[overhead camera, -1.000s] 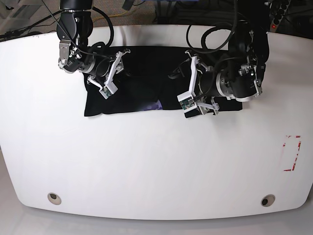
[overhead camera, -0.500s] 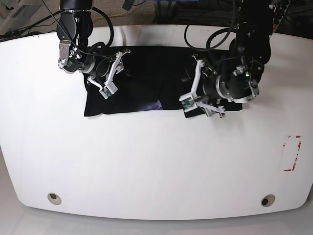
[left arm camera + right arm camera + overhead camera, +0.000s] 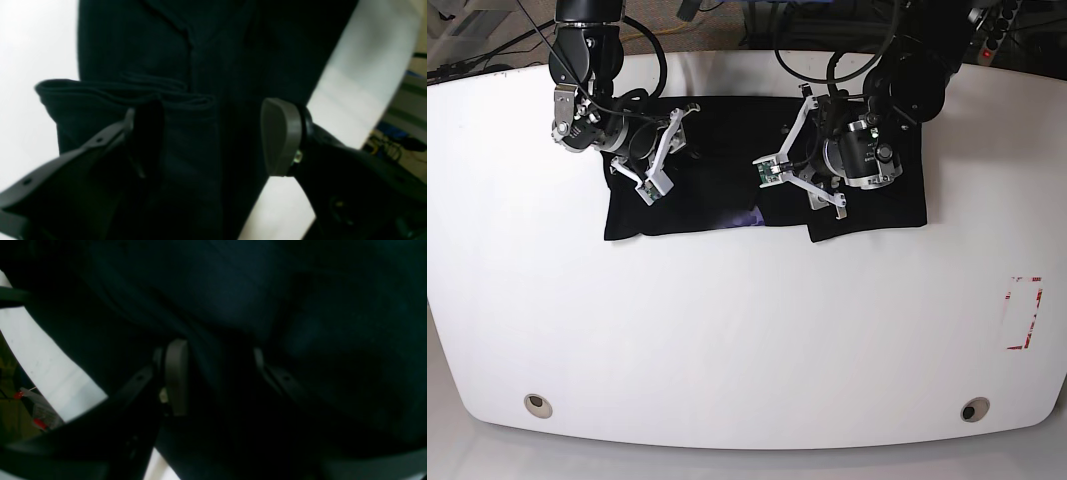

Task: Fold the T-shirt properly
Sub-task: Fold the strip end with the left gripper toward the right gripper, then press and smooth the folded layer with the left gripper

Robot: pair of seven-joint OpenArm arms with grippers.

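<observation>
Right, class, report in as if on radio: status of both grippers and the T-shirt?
Left gripper open, straddling a fold. Right gripper open over cloth. T-shirt flat, folded, on the table. Nothing in the way.

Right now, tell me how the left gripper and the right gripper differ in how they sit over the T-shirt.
The left gripper is spread wide; the right gripper shows a narrower gap. The left gripper hangs near a folded hem, with white table beside it; the right gripper sits deeper over the T-shirt, ringed by dark cloth. Both are open, with black cloth between their jaws.
</observation>
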